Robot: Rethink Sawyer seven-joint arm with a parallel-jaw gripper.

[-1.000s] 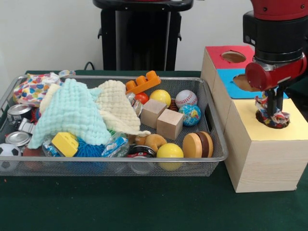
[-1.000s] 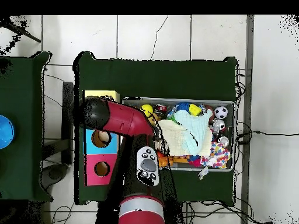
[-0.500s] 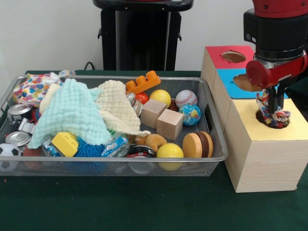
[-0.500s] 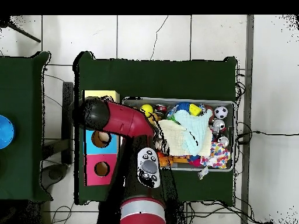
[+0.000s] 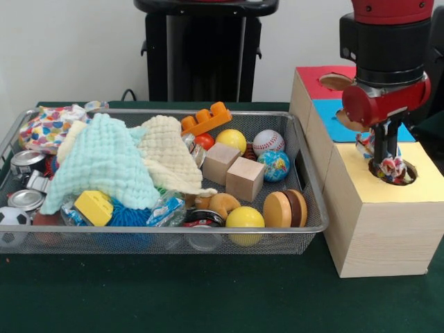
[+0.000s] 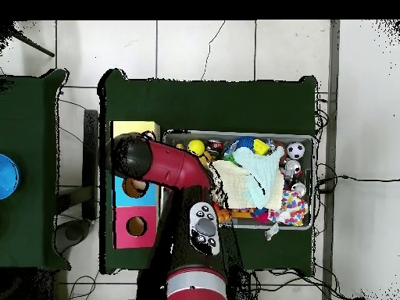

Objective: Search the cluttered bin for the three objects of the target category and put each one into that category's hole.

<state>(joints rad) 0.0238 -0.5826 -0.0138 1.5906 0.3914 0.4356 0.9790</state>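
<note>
Claw [image 5: 386,154] at yellow-topped box [image 5: 378,215].
Fingers pinch a spotted cloth [image 5: 390,168] that hangs into the hole [image 5: 397,175]; another lies at the bin's [image 5: 305,182] far corner.

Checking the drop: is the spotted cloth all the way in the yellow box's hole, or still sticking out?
Partly in. The spotted cloth bunches in the hole with a tail rising beside the gripper above the rim.

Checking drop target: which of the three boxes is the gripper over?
The yellow-topped box, nearest the camera in the front view. The gripper hangs at its hole with spotted cloth; red and blue lie behind.
</note>
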